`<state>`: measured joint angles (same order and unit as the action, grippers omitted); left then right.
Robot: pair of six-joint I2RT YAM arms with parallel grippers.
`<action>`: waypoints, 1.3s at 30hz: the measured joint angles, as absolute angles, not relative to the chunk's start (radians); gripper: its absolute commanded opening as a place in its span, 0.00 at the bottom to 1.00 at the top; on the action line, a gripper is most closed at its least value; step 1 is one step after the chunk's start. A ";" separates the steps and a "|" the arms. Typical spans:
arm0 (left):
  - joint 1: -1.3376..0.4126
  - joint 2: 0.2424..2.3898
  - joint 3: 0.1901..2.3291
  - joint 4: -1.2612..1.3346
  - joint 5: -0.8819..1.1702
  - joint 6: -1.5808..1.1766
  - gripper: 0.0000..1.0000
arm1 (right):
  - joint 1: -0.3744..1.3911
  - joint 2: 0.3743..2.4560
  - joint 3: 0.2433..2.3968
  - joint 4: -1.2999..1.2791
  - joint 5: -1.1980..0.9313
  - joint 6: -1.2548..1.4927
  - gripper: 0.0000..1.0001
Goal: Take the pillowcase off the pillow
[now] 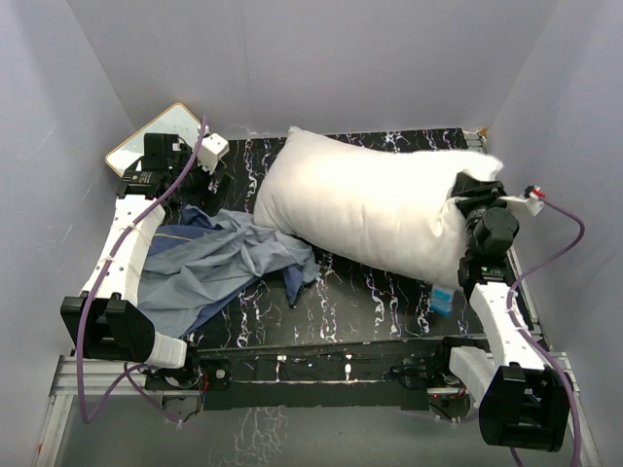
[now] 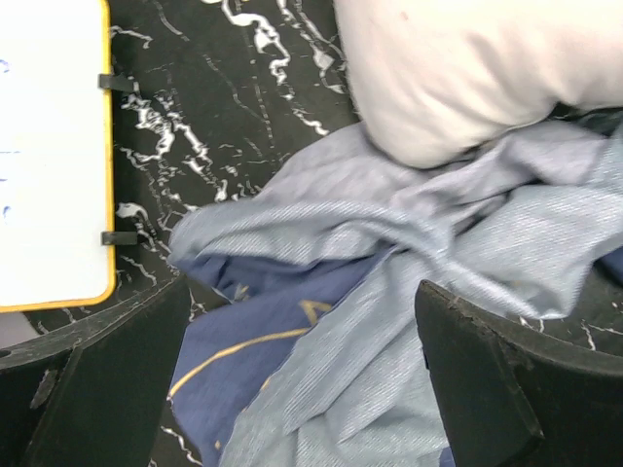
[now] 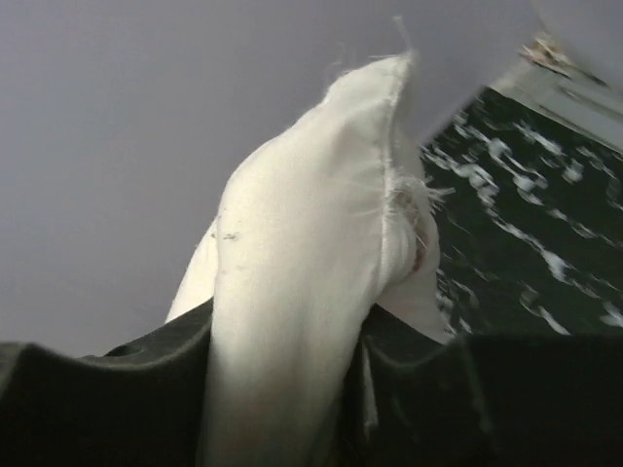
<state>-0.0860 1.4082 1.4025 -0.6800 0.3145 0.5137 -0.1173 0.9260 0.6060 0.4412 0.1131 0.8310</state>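
Right end effector [image 3: 292, 375] grips pillow [image 1: 370, 209] corner; left end effector [image 2: 302, 370] released above pillowcase [image 2: 321, 214].

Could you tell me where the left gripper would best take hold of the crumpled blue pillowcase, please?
Probably a raised fold near the middle of the crumpled navy and grey-blue cloth pillowcase, approached from straight above. It lies bunched on the black marbled table with ridges standing up, and the open left gripper hangs over it.

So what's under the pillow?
The pillow rests one corner on the crumpled pillowcase, with the black marbled table around it. A small blue object shows at its right edge. Anything beneath its middle is hidden.
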 measured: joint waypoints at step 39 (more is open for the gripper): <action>0.081 1.505 0.644 0.289 0.208 0.021 0.97 | -0.073 1.128 0.243 0.702 0.374 0.345 0.98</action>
<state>0.0807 1.5055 0.6437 0.2890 0.2077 0.0212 -0.0731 1.1278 0.2428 0.7025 0.3744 0.3447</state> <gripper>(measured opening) 0.970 0.983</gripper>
